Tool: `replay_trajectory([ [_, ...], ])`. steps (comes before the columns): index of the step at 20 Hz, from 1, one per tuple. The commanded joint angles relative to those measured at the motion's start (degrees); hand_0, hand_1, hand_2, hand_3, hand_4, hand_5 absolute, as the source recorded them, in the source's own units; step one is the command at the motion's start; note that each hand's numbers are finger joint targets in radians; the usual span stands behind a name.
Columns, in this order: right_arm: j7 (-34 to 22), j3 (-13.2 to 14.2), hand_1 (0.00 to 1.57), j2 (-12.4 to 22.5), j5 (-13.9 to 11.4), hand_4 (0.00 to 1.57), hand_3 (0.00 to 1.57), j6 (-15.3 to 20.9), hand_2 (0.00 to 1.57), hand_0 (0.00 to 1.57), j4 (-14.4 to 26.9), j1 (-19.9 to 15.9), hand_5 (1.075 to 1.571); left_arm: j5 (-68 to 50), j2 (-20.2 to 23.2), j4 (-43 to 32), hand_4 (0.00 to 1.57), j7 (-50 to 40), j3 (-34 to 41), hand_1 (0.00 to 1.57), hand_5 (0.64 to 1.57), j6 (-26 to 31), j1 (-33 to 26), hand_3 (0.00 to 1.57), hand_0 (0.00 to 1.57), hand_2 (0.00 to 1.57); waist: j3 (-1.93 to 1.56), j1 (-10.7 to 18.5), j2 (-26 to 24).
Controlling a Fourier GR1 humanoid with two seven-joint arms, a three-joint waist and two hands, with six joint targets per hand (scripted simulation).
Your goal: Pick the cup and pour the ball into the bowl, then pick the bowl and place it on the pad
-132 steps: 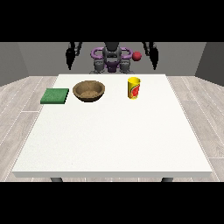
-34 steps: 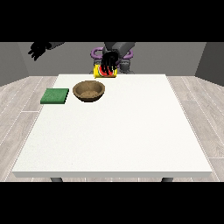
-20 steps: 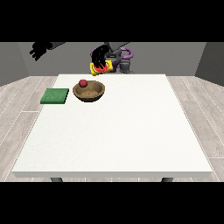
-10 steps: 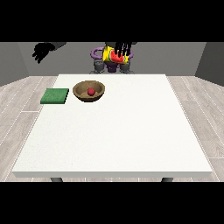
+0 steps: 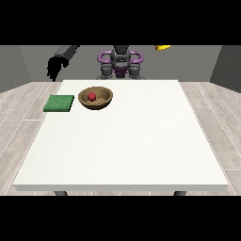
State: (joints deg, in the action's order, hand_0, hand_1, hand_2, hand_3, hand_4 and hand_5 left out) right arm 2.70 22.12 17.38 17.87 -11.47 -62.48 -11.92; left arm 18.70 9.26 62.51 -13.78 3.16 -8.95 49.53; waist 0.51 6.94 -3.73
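Spreading toward the camera, the white worktop [image 5: 122, 155] is bare across its near half, with grey plank flooring on either side. Farther back, toward the view's left, the brown bowl [image 5: 96, 98] sits upright on the worktop: round, shallow, with a darker inside. The small red ball [image 5: 92, 96] lies in it, a little left of the bowl's middle. Just beside the bowl, on its left and not touching it, the green pad [image 5: 59, 103] lies flat on the worktop near the left edge; it is a plain square with nothing on it.

Beyond the far edge of the worktop stands the robot's torso [image 5: 120, 63], grey and black with purple rings at the hips. The hand at the view's left [image 5: 54, 68] hangs in the air above and behind the pad, well clear of the worktop, at the end of a grey forearm that slopes down from the upper right. Its black fingers point downward, loosely spread, and they hold nothing.

At the very top of the scene, to the right of the robot's waist, a small sliver of the yellow cup [image 5: 163, 47] shows, high above the worktop and well apart from the bowl. Only its lower edge is visible; the rest is cut off. The hand at the view's right does not show.
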Motion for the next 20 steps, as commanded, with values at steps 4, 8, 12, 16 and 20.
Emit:
replay_trajectory([
  [4, 5.0, -0.9, 0.0, -5.8, -2.0, 0.73, 0.0, 5.1, 0.0, 0.0, 0.8, 0.8, 1.566, -21.0, 9.2, 1.6, 1.06, 6.2, 14.1, 0.0, 1.561, 18.6, -1.0, 0.0, 0.0, 0.0, -0.43, 3.8, 5.3],
  [8, 10.5, -1.3, 0.0, -8.2, -2.1, 0.74, 0.0, 4.0, 0.0, 0.0, 4.9, 0.8, 1.567, -24.5, 14.7, 1.3, 1.05, 5.4, 17.6, 0.0, 1.555, 23.2, -0.9, 0.0, 0.0, 0.0, -0.53, 3.2, 8.5],
  [12, 11.1, -2.5, 0.0, -7.8, -3.3, 0.69, 0.0, 4.5, 0.0, 0.0, 10.9, -3.2, 1.566, -27.0, 16.6, 3.5, 0.99, 2.7, 18.5, 0.0, 1.561, 25.0, -4.0, 0.0, 0.0, 0.0, -0.54, 2.7, 7.1],
  [16, 18.0, -0.4, 0.0, -6.7, -2.3, 0.58, 0.0, 3.2, 0.0, 0.0, 16.8, -7.6, 1.558, -29.5, 19.6, 4.1, 1.0, 4.0, 20.3, 0.0, 1.542, 27.2, -4.0, 0.0, 0.0, 0.0, -0.56, 2.6, 12.5],
  [20, 20.8, -2.0, 0.0, -7.5, -3.7, 0.55, 0.0, 3.1, 0.0, 0.0, 22.6, -9.2, 1.558, -31.0, 20.2, 7.0, 1.01, 2.4, 20.5, 0.0, 1.535, 26.6, -6.6, 0.0, 0.0, 0.0, -0.56, 1.8, 11.2],
])
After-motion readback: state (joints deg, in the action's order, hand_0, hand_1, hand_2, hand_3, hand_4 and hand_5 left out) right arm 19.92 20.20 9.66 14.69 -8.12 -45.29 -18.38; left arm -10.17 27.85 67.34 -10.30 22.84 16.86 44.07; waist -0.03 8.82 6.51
